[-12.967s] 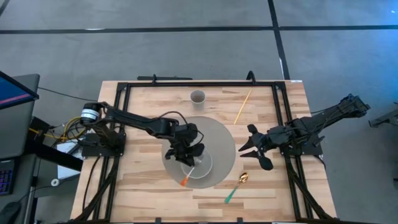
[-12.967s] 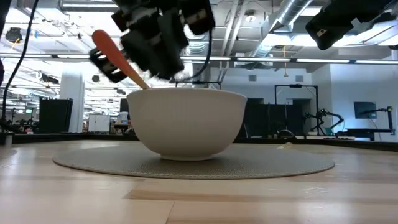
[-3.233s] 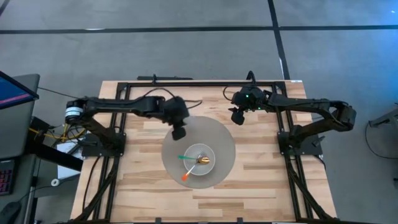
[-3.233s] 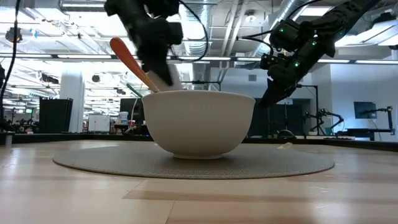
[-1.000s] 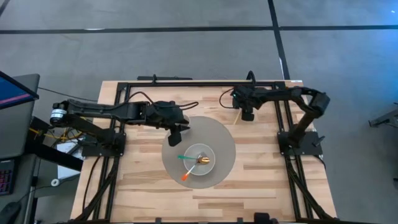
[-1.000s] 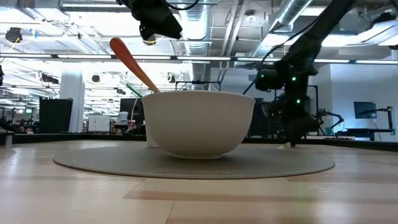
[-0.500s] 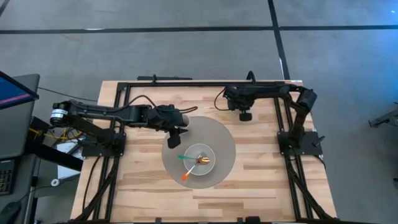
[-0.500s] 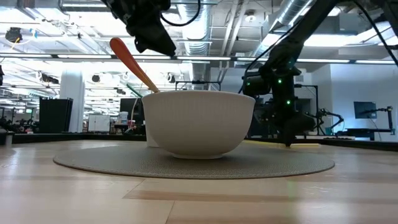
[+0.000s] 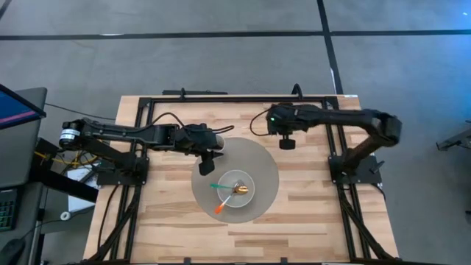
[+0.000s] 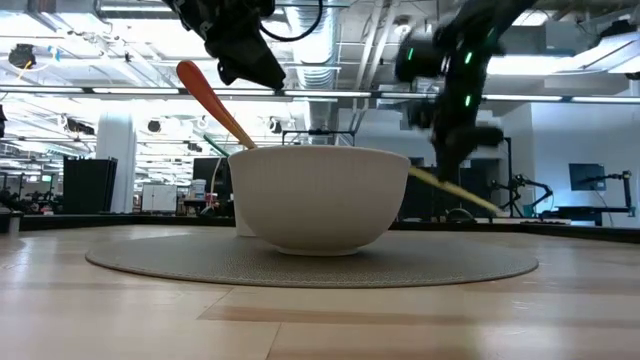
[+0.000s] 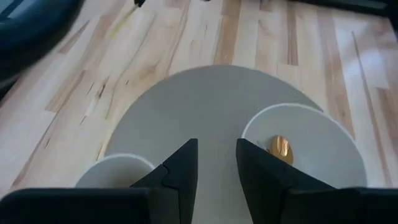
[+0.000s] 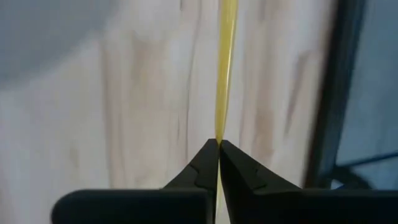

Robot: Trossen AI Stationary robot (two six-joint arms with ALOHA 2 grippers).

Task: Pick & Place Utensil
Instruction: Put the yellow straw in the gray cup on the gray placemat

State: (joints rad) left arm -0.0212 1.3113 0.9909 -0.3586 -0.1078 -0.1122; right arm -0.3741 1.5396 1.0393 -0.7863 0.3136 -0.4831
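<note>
A thin yellow stick (image 12: 225, 68) is in my right gripper (image 12: 218, 144), which is shut on it above the table's far side, beside the grey round mat (image 9: 259, 158); in the low view the stick (image 10: 462, 196) slants beneath the right gripper (image 10: 450, 165). A white bowl (image 9: 237, 190) stands on the mat. It holds a gold spoon (image 11: 280, 148) with a green handle and an orange-handled utensil (image 10: 208, 98) that leans on the rim. My left gripper (image 11: 216, 163) hovers open over the mat's far-left part, left gripper (image 9: 206, 166) touching nothing. My right gripper pinches the yellow stick (image 12: 220, 127) between its two fingertips, coming from above and pointing down. The stick reaches out on both sides of the fingers (image 10: 447, 150). It hangs tilted, one end lower than the other; whether the low end (image 10: 492, 211) touches the table cannot be told.
A white cup (image 11: 115, 168) stands under my left wrist at the mat's far-left edge. A black frame (image 9: 235, 99) runs round the table's far and side edges. Bare wood (image 9: 309, 213) lies near and right of the mat.
My right gripper has come down at the table's far side, shut on the yellow stick and begun to lift it. The stick, which lay flat on the wood, now hangs tilted under the fingers.
</note>
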